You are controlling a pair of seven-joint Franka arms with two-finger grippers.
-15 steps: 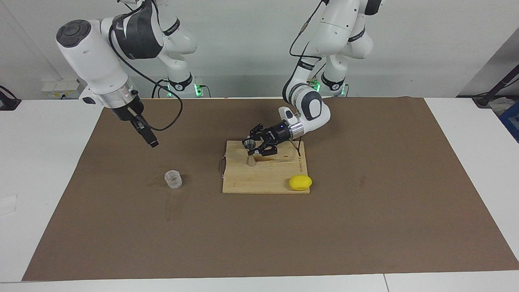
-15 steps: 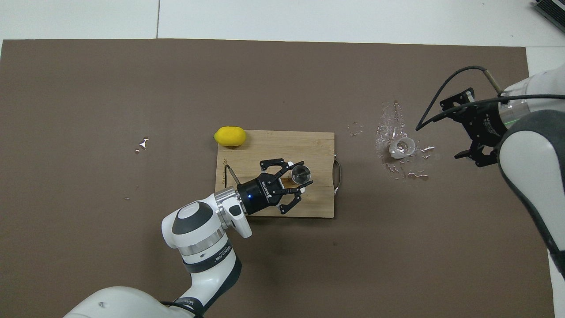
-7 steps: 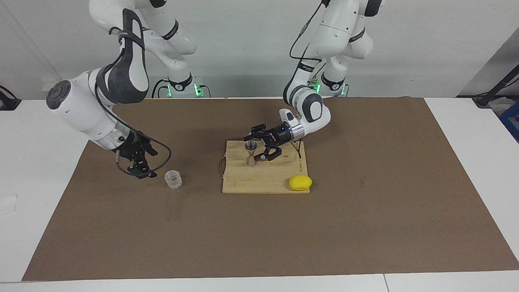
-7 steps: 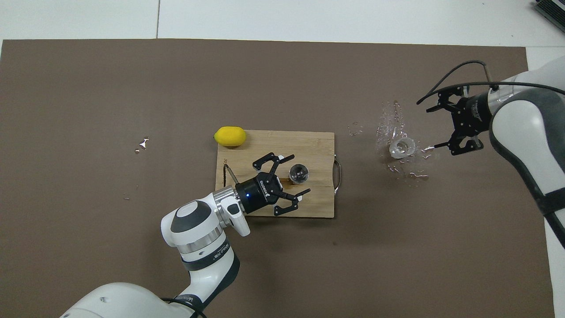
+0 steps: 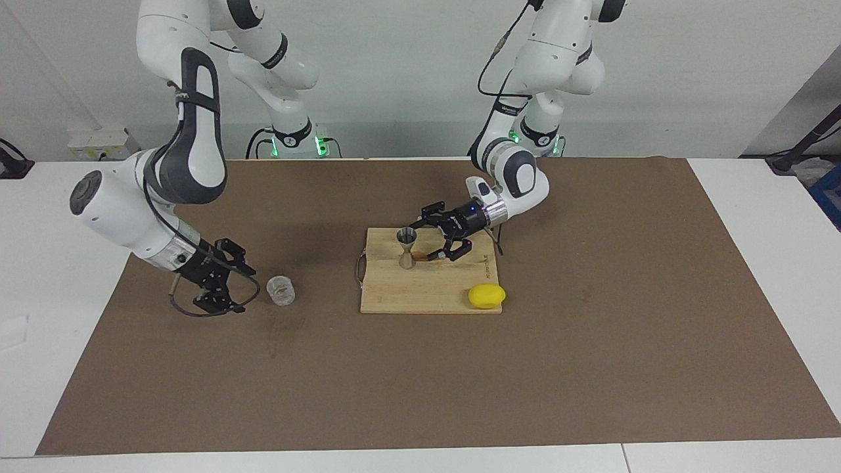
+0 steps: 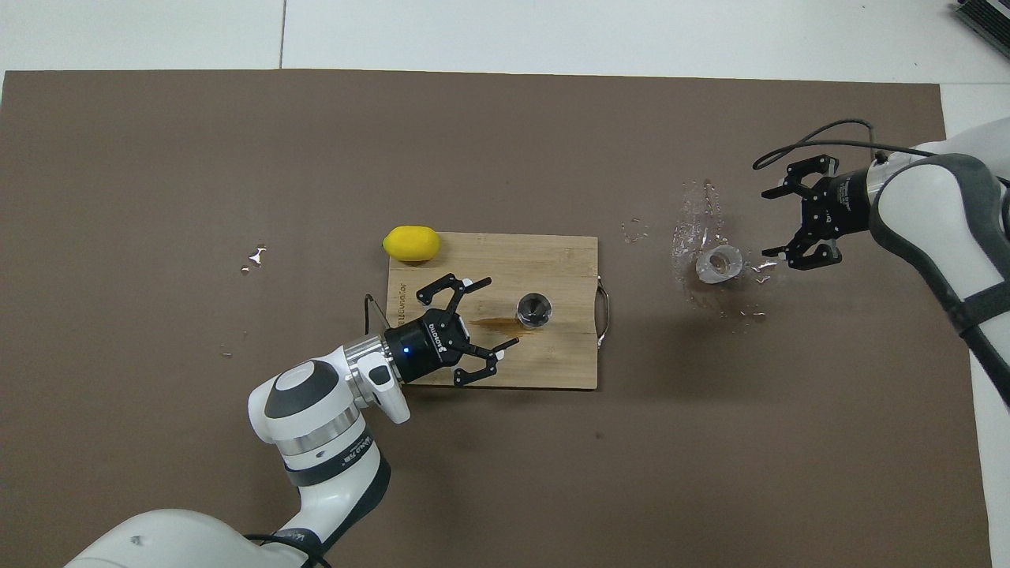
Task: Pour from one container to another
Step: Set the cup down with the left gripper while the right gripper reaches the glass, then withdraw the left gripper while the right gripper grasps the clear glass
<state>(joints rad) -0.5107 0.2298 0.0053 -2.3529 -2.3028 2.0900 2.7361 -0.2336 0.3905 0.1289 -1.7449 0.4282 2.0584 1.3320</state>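
Observation:
The metal jigger (image 5: 407, 248) stands upright on the wooden cutting board (image 5: 427, 292); it also shows in the overhead view (image 6: 536, 309). My left gripper (image 5: 428, 236) is open just beside the jigger, toward the left arm's end, and clear of it; it also shows from above (image 6: 499, 312). The clear tumbler (image 5: 280, 290) stands on the brown mat toward the right arm's end, also seen from above (image 6: 719, 263). My right gripper (image 5: 242, 289) is open and low beside the tumbler, a short gap away from it (image 6: 765, 223).
A yellow lemon (image 5: 487, 295) (image 6: 411, 243) lies at the board's corner, farther from the robots than the jigger. A brown streak (image 6: 493, 322) marks the board (image 6: 489, 252) beside the jigger. Spilled drops (image 6: 698, 213) lie around the tumbler.
My left gripper let go of the jigger and drew back toward the left arm's end. My right gripper came down from high above the mat to beside the tumbler.

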